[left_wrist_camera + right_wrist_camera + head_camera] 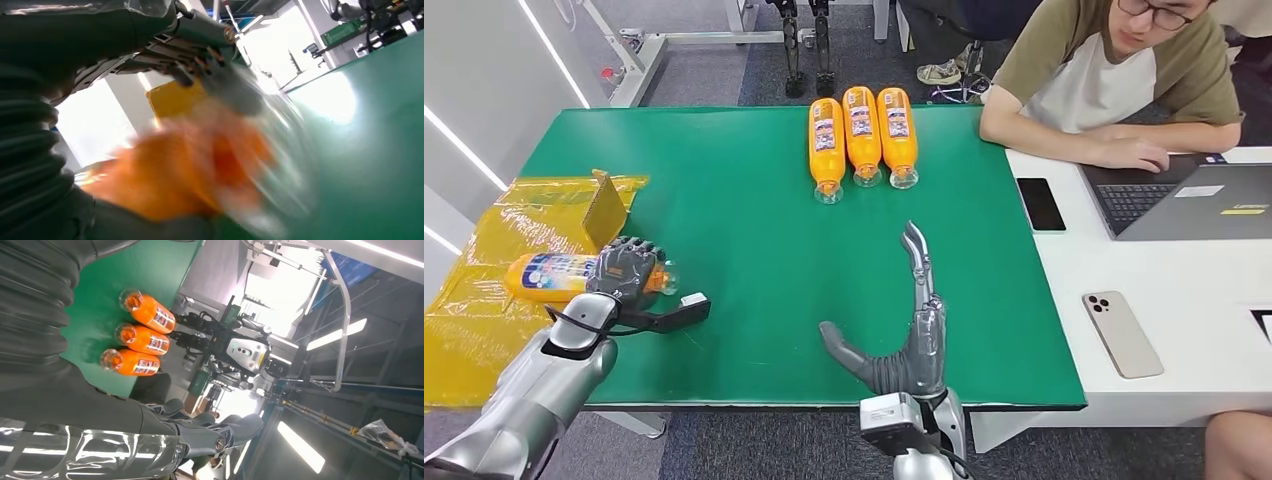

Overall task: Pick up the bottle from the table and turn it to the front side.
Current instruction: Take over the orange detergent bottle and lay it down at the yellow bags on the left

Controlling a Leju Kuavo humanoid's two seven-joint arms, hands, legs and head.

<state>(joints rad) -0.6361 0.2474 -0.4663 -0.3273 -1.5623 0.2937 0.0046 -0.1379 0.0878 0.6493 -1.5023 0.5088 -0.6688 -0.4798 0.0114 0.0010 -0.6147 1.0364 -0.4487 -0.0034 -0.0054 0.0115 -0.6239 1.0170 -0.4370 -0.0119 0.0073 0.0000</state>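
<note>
Green table, orange-filled bottle in left hand.

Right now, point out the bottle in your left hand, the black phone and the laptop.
bottle (544, 275), head view, on its label
left hand (627, 268), head view, on its back
black phone (1040, 203), head view, on its screen
laptop (1199, 201), head view, on its lid

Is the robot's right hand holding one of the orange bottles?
No, the right robot hand is held open above the green table with its fingers stretched out, apart from the three bottles lined up farther back.
</note>
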